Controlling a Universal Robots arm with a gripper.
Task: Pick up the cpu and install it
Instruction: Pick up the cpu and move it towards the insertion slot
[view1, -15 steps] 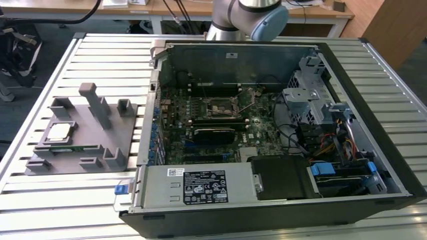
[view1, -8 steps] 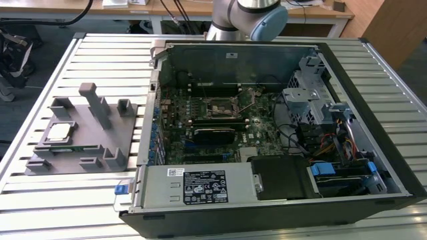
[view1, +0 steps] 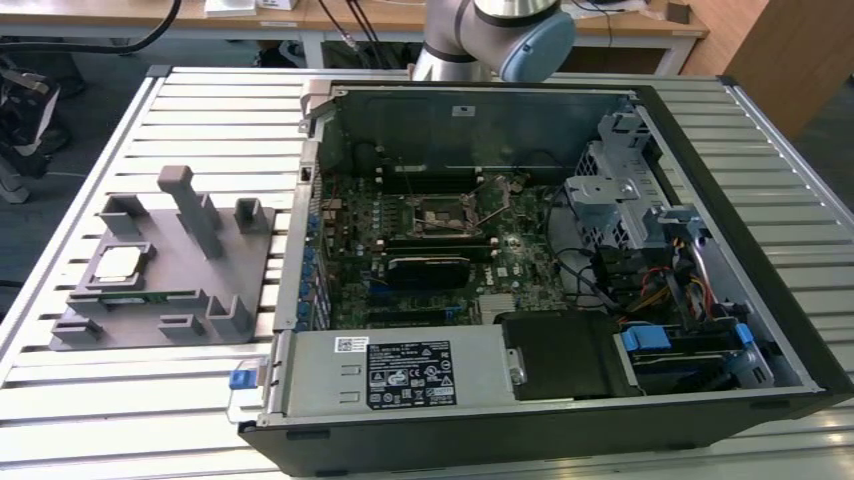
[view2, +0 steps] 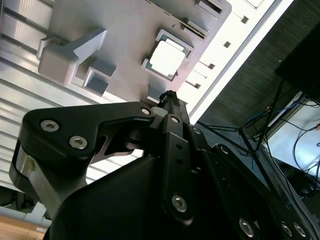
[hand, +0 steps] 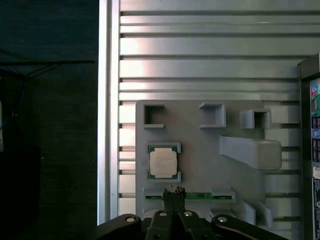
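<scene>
The cpu (hand: 163, 162) lies flat in its square recess of the grey tray (hand: 200, 150), on the slatted counter (view1: 200, 110) at the exterior view's left, well apart from the open computer case (view1: 481, 125). The pincer (hand: 173, 191) hovers over the tray, closed on nothing, near the green memory strip (hand: 200, 196). If it descended closed, it would likely strike the chip's lid or snag the strip.

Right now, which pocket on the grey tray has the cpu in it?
The square framed pocket beside the green memory strip: the silvery cpu lies in it, the U-shaped pockets hold nothing.
</scene>
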